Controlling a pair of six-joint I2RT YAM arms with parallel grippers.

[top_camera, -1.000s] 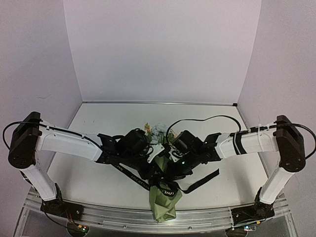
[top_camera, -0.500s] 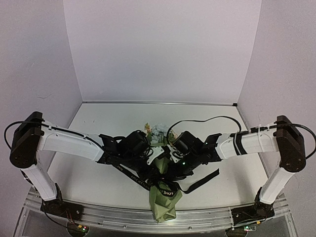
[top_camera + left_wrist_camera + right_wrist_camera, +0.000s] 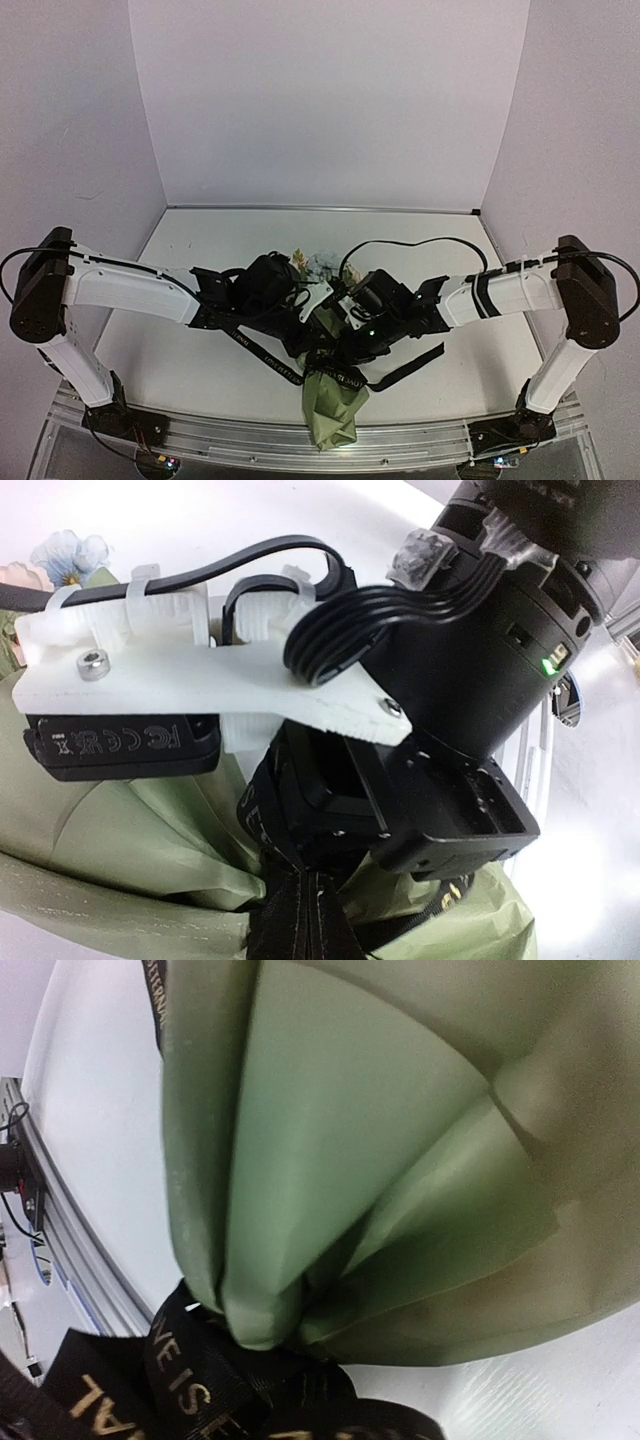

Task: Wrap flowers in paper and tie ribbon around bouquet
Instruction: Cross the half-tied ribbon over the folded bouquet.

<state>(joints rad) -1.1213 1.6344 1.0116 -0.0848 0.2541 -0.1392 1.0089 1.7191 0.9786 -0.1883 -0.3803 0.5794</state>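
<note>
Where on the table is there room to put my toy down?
Bare table runs along the back wall, behind the flowers. More lies between the front rail and the left arm, and between it and the right arm. The middle is crowded: arms, ribbon and paper meet there.

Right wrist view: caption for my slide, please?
Olive-green paper pinched into folds, black lettered ribbon bunched at the pinch.
</note>
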